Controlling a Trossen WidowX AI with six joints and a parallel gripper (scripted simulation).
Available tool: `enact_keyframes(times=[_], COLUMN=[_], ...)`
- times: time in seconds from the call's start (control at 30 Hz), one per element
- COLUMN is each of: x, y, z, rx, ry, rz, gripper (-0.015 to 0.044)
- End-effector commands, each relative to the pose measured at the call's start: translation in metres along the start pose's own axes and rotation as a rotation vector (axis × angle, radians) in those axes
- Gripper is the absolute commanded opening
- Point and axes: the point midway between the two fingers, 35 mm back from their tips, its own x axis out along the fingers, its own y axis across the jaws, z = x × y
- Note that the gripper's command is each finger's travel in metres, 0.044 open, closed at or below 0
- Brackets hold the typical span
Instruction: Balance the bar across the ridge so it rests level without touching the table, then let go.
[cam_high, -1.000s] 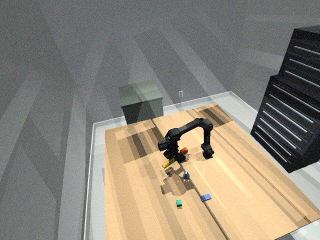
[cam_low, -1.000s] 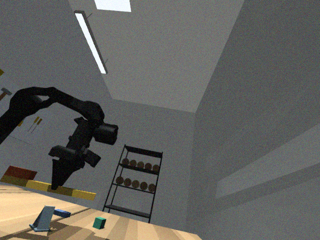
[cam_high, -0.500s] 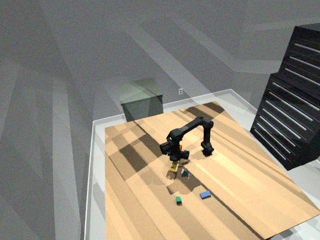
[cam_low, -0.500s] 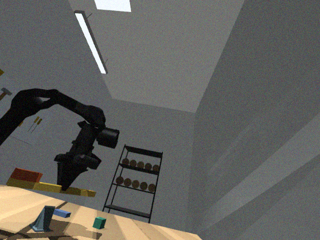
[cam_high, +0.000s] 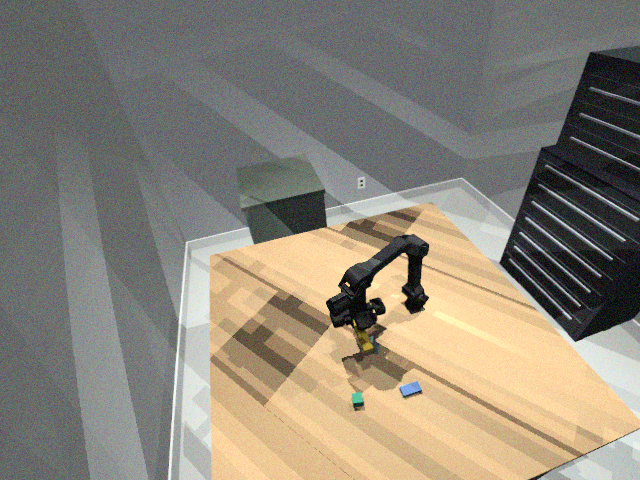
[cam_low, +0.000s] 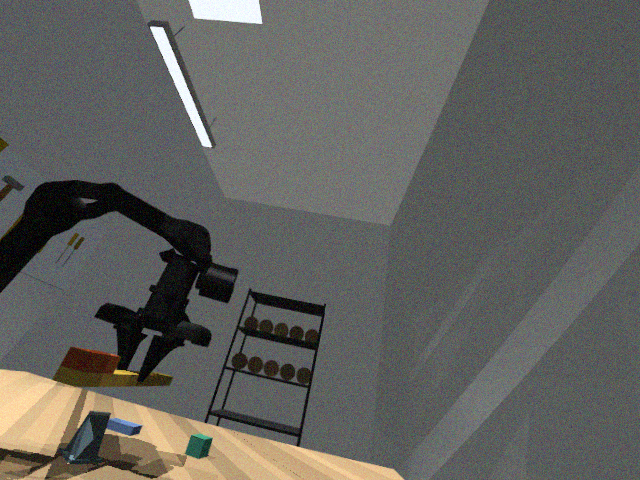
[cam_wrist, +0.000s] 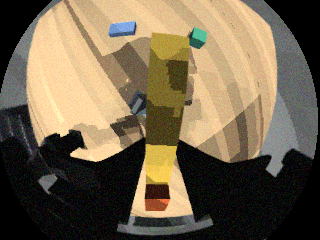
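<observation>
The tool (cam_low: 138, 373) is clamped on the yellow bar (cam_low: 116, 378), which hangs in the air well above the desk (cam_low: 248, 454), roughly level in the exterior view. The bar carries a red-orange block (cam_low: 90, 359) at one end, so its weight is likely not centred; the fingers (cam_low: 151, 359) grip it away from that end, nearer the middle. The grey wedge-shaped ridge (cam_low: 86, 436) stands on the desk below the bar and, in the exterior view, a little toward the block end from the tool. In the wrist view the bar (cam_wrist: 164, 103) runs straight away from the camera, the red-orange block (cam_wrist: 158, 196) farthest from the lens, and the ridge (cam_wrist: 139, 103) peeks out just beside its left edge about midway along, mostly hidden under it. From the top view the bar (cam_high: 365, 341) sits beneath the wrist, over the ridge's spot. The coming move turns on that relation: the bar's long axis should cross the ridge's crest squarely, with the balance point, probably shifted toward the weighted end, over the crest before lowering. Whether the crossing angle is square now cannot be judged. A blue flat block (cam_high: 410, 388) and a green cube (cam_high: 357, 398) lie well apart from the ridge.
</observation>
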Motion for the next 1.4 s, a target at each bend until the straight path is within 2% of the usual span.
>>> enact_keyframes(times=[0.0,0.73,1.37], x=[0.000,-0.001,0.021], y=[0.004,0.058,0.064], z=[0.009,0.051,0.049], rx=[-0.142,-1.005,-1.040], ry=[-0.005,-0.011,-0.011], rz=[-0.001,-0.001,0.000], gripper=[0.0000,0.0000,0.0000])
